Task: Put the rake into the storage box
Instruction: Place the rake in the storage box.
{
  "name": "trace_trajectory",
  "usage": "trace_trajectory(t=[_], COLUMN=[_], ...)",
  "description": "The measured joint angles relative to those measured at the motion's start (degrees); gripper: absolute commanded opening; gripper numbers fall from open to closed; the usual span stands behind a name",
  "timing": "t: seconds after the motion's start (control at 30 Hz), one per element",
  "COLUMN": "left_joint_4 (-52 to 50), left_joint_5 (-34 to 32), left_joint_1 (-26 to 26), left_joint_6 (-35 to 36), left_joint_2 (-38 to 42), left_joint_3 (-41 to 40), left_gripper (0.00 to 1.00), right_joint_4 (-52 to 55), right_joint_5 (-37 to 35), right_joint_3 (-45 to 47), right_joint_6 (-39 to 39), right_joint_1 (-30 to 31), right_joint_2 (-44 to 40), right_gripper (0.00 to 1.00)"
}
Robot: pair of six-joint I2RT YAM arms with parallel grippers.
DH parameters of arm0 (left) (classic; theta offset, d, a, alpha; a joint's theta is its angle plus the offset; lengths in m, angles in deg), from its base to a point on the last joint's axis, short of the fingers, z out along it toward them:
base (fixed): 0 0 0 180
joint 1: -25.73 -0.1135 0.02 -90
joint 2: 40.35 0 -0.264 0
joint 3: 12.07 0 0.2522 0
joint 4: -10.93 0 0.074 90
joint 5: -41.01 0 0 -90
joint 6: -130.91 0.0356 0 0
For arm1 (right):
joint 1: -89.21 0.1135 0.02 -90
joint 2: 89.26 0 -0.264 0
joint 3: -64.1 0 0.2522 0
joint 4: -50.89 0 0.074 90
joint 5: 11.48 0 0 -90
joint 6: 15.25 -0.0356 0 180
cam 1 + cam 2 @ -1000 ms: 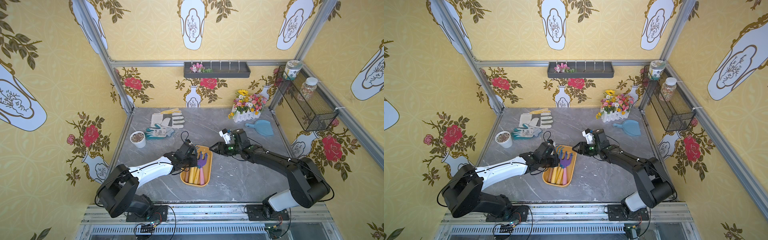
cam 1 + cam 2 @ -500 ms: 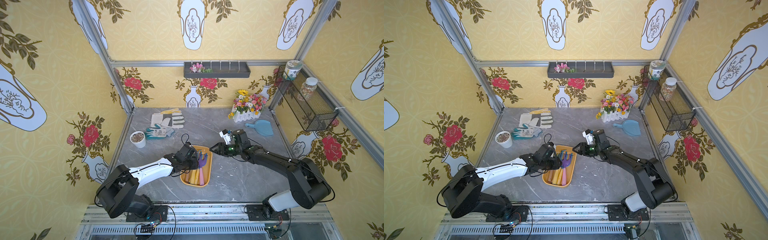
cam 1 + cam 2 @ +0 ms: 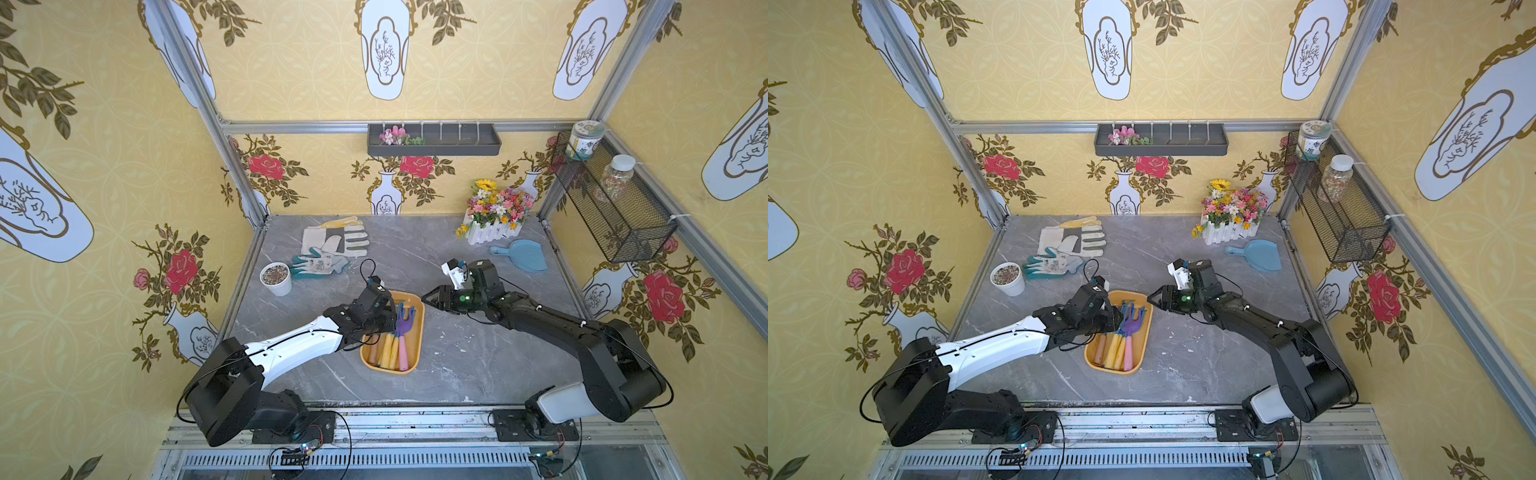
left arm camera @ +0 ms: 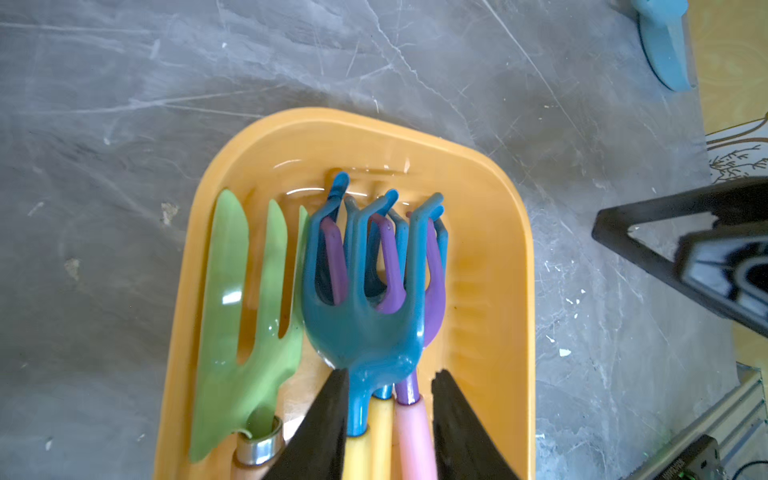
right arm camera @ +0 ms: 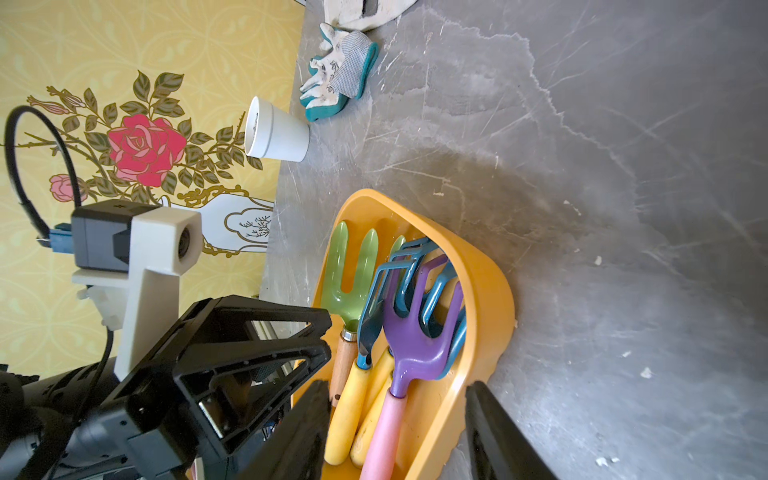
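The storage box (image 3: 417, 347) (image 3: 1144, 341) is a yellow-orange tray in the middle of the table. Inside it lie a teal rake (image 4: 365, 328) (image 5: 405, 282) with a yellow handle, a purple rake (image 3: 402, 329) (image 5: 415, 345) with a pink handle, and a green fork (image 4: 232, 316). My left gripper (image 3: 390, 320) (image 4: 390, 372) hangs over the box's far-left part. It is open, with a finger on either side of the rake necks. My right gripper (image 3: 426, 298) (image 5: 395, 383) is open too, just off the box's far right corner.
A white cup of soil (image 3: 275, 277) and two pairs of gloves (image 3: 334, 239) lie at the back left. A blue dustpan (image 3: 523, 255) and a flower box (image 3: 494, 216) sit at the back right. A mesh basket (image 3: 615, 208) hangs on the right wall.
My left gripper has gone from shut to open over the handles, and the teal rake now lies loose in the box. The right arm has barely moved.
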Motion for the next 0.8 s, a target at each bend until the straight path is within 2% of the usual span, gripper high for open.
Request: trace_trajectory(t=[0.17,0.33,0.8], left_joint_4=[0.6,2.6,4.4], left_joint_5=[0.0,0.1,1.8], left_joint_1=[0.0,0.0,0.0], left_joint_6=[0.7,2.1,2.8], left_joint_2=[-4.3,-7.5,-9.7], left_joint_3=[1.8,4.2,2.6], left_gripper=[0.33,0.32,0.31], right_joint_4=[0.0,0.1,0.0], right_joint_5=[0.0,0.0,-0.3], right_joint_3=[0.1,0.4,1.0], right_joint_6=[0.0,0.0,0.0], right_joint_1=[-0.2,-0.3,-0.7], right_joint_2=[0.0,-0.6,-1.2], right_gripper=[0.43,0.43,0.43])
